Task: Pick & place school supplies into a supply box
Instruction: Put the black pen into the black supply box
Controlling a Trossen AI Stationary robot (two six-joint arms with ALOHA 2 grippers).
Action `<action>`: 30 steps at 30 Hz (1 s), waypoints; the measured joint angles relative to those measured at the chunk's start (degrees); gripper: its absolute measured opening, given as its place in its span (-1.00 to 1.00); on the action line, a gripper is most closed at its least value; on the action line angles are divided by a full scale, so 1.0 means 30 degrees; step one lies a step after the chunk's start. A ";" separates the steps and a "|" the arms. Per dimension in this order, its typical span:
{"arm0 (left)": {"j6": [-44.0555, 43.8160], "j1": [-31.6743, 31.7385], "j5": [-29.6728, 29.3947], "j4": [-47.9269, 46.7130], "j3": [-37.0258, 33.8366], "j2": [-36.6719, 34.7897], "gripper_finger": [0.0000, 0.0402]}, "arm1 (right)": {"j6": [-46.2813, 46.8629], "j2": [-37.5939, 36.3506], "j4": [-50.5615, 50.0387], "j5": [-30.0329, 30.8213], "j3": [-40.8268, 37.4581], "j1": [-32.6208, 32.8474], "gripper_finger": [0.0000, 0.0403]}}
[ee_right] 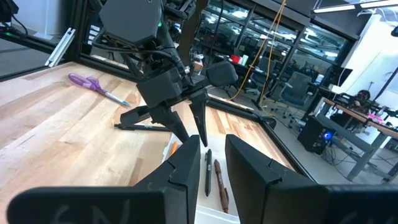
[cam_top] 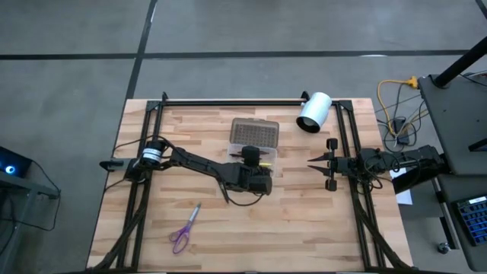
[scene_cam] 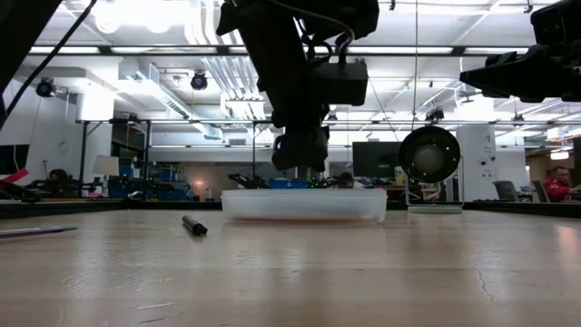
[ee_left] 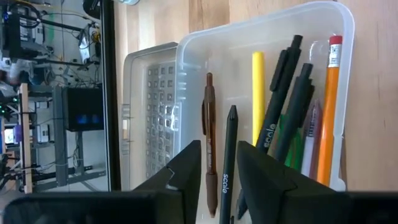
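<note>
Clear plastic, the supply box sits just past the table's middle, toward twelve o'clock, its dotted grey-brown lid folded open flat on the far side. Inside it, my left wrist view shows a brown pen, a black pen printed with white letters, a yellow pencil, two more black pens, a green one mostly hidden beneath them, a pale lilac one and an orange pencil with a red eraser. My left gripper hangs directly over the box, its fingers spread apart with nothing between them; the black pen lies in the box below the gap. One more black pen lies on the wood at about seven o'clock from the box, near my left arm. The purple-handled scissors rest well apart at about seven o'clock, toward the table's near edge. At three o'clock from the box my right gripper waits above the table, its two fingers apart and empty. A white cylinder with a dark opening lies at about one o'clock, by the far rail. The wooden table carries all of it.
</note>
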 joint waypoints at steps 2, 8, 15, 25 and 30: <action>0.0218 -0.0007 -0.0007 -0.0019 0.0018 0.0000 -0.56 | 0.0000 -0.0001 0.0000 -0.0001 0.0003 0.0000 -0.66; 0.0350 -0.0280 -0.0010 -0.0427 0.0393 -0.0015 -0.56 | 0.0000 -0.0003 0.0000 0.0000 0.0003 0.0000 -0.66; 0.0553 -0.1095 0.0145 -0.2056 0.0896 -0.0206 -0.56 | 0.0000 0.0000 0.0000 -0.0003 0.0003 0.0000 -0.66; 0.0581 -0.2400 0.0285 -0.3433 0.0896 -0.0927 -0.56 | 0.0000 -0.0010 -0.0002 -0.0005 0.0003 -0.0003 -0.66; 0.0494 -0.3179 0.0294 -0.4497 0.0896 -0.1049 -0.56 | 0.0000 -0.0010 0.0000 -0.0002 0.0003 0.0000 -0.66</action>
